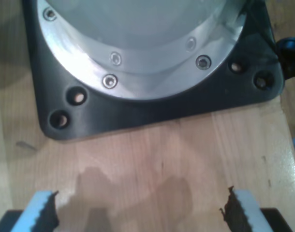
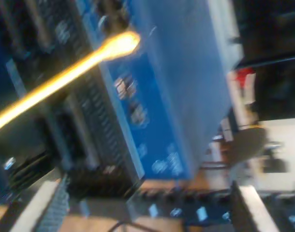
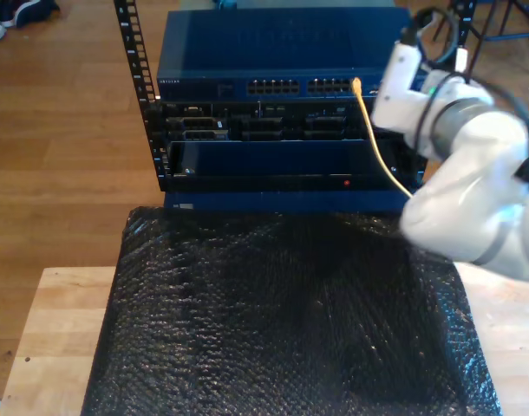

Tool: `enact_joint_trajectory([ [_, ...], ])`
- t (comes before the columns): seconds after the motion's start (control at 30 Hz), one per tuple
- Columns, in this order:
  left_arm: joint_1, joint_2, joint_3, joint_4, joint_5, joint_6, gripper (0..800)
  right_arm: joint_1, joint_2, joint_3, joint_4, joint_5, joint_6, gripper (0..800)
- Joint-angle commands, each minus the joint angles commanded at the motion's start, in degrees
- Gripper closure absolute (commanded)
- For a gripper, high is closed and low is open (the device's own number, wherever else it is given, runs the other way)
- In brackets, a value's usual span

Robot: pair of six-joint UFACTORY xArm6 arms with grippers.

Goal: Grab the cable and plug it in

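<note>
The cable [image 3: 375, 137] is thin, light and floppy. Its plug end already sits at a port on the blue switch [image 3: 273, 61] at the top of the rack, and the rest droops toward the exterior view's right, behind an arm. In the second wrist view it runs blurred across the switch face, clear of my second gripper [image 2: 150, 205], whose fingers stand wide apart and empty. My first gripper [image 1: 138, 212] hangs open over bare worktop [image 1: 162, 154]. If you regrip, pinch the stiff boot just behind the plug; the clear clip is brittle.
</note>
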Motion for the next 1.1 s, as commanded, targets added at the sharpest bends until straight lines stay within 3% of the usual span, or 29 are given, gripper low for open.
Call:
enact_joint_trajectory([
  [0.27, 0.00, 0.00, 0.00, 0.00, 0.00, 0.00, 0, -9.41, -3.43, -1.76, -0.53, 15.56, -7.21, 0],
  [0.73, 0.09, 0.00, 0.00, 0.00, 0.00, 0.00, 0, -35.34, -3.96, -11.60, -0.53, 46.77, -32.53, 0],
  [1.1, 0.00, 0.00, 0.00, 0.00, 0.00, 0.00, 0, -52.92, -5.27, -14.86, -1.32, 64.26, -42.73, 1],
])
